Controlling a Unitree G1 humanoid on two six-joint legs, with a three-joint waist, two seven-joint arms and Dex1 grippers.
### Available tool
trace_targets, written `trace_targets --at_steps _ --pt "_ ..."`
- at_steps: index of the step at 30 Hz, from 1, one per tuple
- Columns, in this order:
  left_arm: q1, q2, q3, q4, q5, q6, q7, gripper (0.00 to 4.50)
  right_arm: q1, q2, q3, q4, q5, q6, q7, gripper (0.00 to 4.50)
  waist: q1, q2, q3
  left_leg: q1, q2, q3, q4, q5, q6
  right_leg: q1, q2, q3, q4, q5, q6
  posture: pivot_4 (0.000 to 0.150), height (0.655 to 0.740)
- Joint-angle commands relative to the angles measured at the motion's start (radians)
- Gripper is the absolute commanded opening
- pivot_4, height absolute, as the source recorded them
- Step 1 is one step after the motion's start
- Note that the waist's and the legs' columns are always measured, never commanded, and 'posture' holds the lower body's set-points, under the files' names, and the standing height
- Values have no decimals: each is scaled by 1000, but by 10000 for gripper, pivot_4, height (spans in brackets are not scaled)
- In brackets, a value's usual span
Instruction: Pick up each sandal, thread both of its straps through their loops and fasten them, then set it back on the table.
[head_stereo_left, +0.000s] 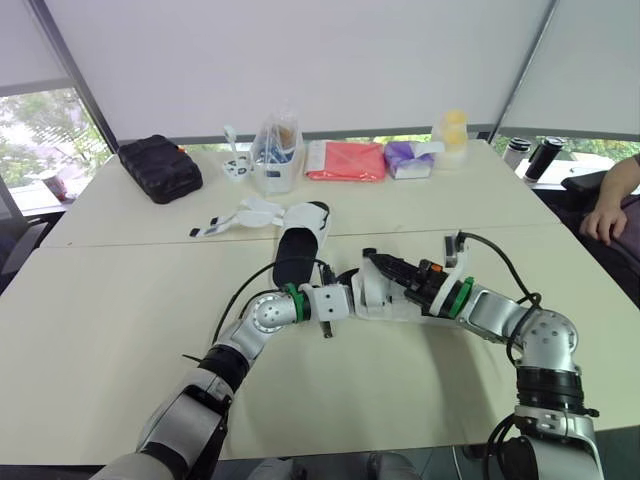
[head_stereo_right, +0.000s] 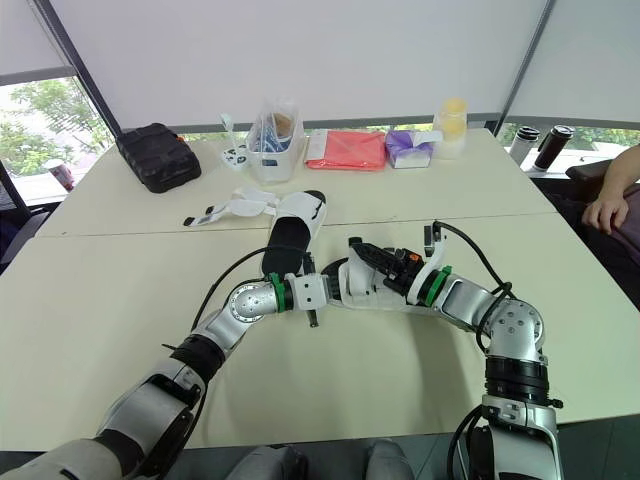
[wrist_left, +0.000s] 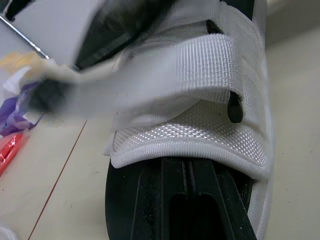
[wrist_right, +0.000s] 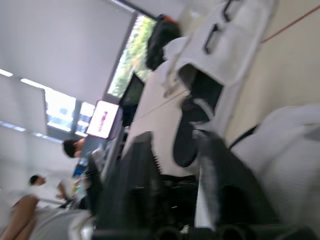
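Left eye view: the sandal (head_stereo_left: 372, 300) lies at the middle of the table (head_stereo_left: 110, 320), with the left gripper (head_stereo_left: 338, 300) and right gripper (head_stereo_left: 380, 266) both at it.
Left wrist view: its strap (wrist_left: 200, 65) crosses the upper; the left grasp cannot be told.
Right wrist view: fingers (wrist_right: 132, 170) stand apart, released.

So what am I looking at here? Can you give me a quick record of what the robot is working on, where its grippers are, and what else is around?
Sandal in work: white sandal, mid-table, between the two grippers
Left gripper: at the sandal's near-left end
Right gripper: reaching over the sandal from the right
Second sandal: farther back on the table, straps spread open
Far edge: black case, clear plastic container, red packet, purple tissue pack, yellow-lidded jar
Bystander: person's hand at the right edge
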Motion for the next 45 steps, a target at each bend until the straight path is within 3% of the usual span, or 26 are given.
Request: trace_targets --at_steps 1,3,8,12,21,24,31,39,45 --pt "38 0 -39 41 29 16 -12 0 -29 -11 -20 -22 -12 -15 -5 35087 -1 0 0 0 0 0 0 0 0 0 0 0 0 0 0 1500 7400" --pt "39 -1 -40 41 29 16 -12 0 -55 -60 -14 -69 -30 -31 63 44537 1 1 0 0 0 0 0 0 0 0 0 0 0 0 0 1500 7400" --pt "38 -1 -41 42 27 15 -16 0 -156 -237 133 -121 -255 -172 307 44537 -2 2 0 0 -1 1 0 0 1 0 -1 0 0 0 0 1500 7400" --pt "29 -7 -45 52 27 9 -23 0 -235 -363 411 -51 -561 -381 583 44537 -3 1 0 0 0 1 0 0 0 0 0 -1 0 -1 1 1500 7400" --pt "17 -23 -43 68 34 7 -8 0 -429 -241 550 367 -758 -506 866 44537 3 1 0 -1 -2 -1 1 0 0 0 -2 -1 0 -1 1 1500 7400" --pt "33 -16 -39 54 34 10 -1 0 -476 -204 518 445 -756 -477 910 35994 2 1 0 -1 -2 -1 1 0 0 0 -2 -1 0 0 1 1500 7400" --pt "49 -10 -42 36 33 16 1 0 -482 -203 486 441 -769 -421 949 426 2 2 0 -3 -3 -2 0 0 0 -2 -2 0 0 0 1 1500 7400" --pt "43 -11 -43 38 31 17 -3 0 -461 -219 343 315 -667 -289 935 426 3 2 -1 -10 -3 -2 0 0 -1 -9 -2 0 0 0 -1 1500 7400" --pt "37 -15 -43 46 30 14 -7 0 -421 -201 343 395 -767 -359 826 426 3 2 -1 -14 -3 -2 0 1 -2 -14 -2 -1 0 1 -2 1500 7400"
